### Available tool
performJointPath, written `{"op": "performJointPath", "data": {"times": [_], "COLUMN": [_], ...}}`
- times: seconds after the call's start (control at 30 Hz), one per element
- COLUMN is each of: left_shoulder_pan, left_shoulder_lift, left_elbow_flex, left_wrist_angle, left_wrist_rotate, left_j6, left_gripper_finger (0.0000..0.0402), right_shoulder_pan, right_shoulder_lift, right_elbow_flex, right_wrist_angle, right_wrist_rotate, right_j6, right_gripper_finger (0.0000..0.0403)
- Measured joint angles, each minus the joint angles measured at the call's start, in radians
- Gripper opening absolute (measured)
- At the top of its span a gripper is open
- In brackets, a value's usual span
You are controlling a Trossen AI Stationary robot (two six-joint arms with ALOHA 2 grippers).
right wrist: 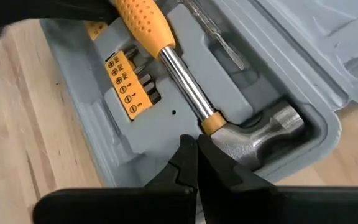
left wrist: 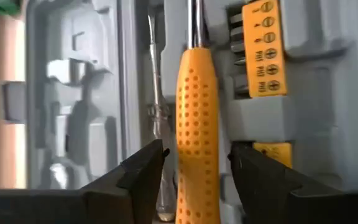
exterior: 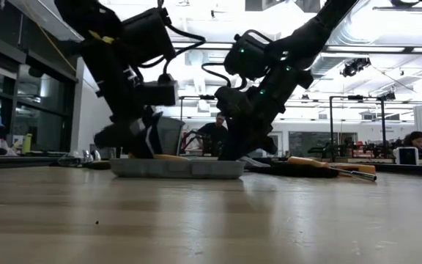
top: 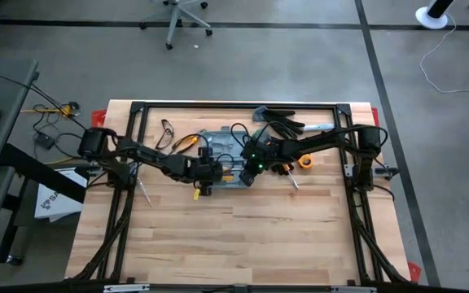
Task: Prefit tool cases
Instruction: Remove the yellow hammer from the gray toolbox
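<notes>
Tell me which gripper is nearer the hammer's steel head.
Right. The right gripper sits shut right at the hammer head; the left gripper straddles the yellow handle, open, at the other end.

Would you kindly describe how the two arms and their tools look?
Both arms are dark, slim and jointed, with black cables looping along them. The right arm carries small green lights near its wrist. The left tool has two black, wedge-shaped fingers with angular tips; the right tool has matching black fingers.
</notes>
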Motion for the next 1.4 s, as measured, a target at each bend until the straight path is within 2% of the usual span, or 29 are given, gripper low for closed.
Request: {"op": "performJointPath", "data": {"times": [0.17, 0.33, 0.43, 0.53, 0.6, 0.8, 1.0, 1.1, 1.23, 1.4], "left_shoulder_pan": [0.009, 0.016, 0.032, 0.065, 0.092, 0.149, 0.154, 0.153, 0.153, 0.157], "left_shoulder_lift": [0.075, 0.122, 0.128, 0.128, 0.129, 0.100, 0.026, -0.007, -0.031, -0.041], "left_elbow_flex": [0.005, 0.006, 0.013, 0.029, 0.035, 0.064, 0.083, 0.085, 0.085, 0.086], "left_wrist_angle": [0.061, 0.086, 0.094, 0.067, 0.070, 0.036, 0.000, 0.007, -0.007, -0.185], "left_wrist_rotate": [-0.124, -0.143, -0.096, -0.022, 0.020, 0.118, 0.095, 0.094, 0.139, 0.101], "left_j6": [0.033, 0.010, -0.013, -0.116, -0.187, -0.252, -0.195, -0.181, -0.145, -0.202], "left_gripper_finger": [0.0173, 0.0153, 0.0107, 0.0031, 0.0011, 0.0001, 0.0000, 0.0001, 0.0001, 0.0015], "right_shoulder_pan": [0.000, 0.005, 0.008, 0.018, 0.026, 0.033, 0.021, 0.019, 0.025, 0.024], "right_shoulder_lift": [0.000, -0.001, -0.003, -0.006, -0.005, -0.045, -0.152, -0.155, -0.150, -0.150], "right_elbow_flex": [-0.001, -0.025, -0.067, -0.104, -0.114, -0.121, -0.123, -0.123, -0.123, -0.121], "right_wrist_angle": [0.004, 0.034, 0.103, 0.178, 0.210, 0.230, 0.115, 0.064, 0.082, 0.115], "right_wrist_rotate": [-0.004, -0.021, -0.049, -0.060, -0.064, -0.059, 0.031, 0.046, 0.043, 0.050], "right_j6": [0.002, 0.024, 0.077, 0.132, 0.156, 0.177, 0.153, 0.126, 0.121, 0.124], "right_gripper_finger": [0.0000, 0.0000, 0.0000, 0.0000, 0.0000, 0.0000, 0.0000, 0.0000, 0.0000, 0.0000]}}
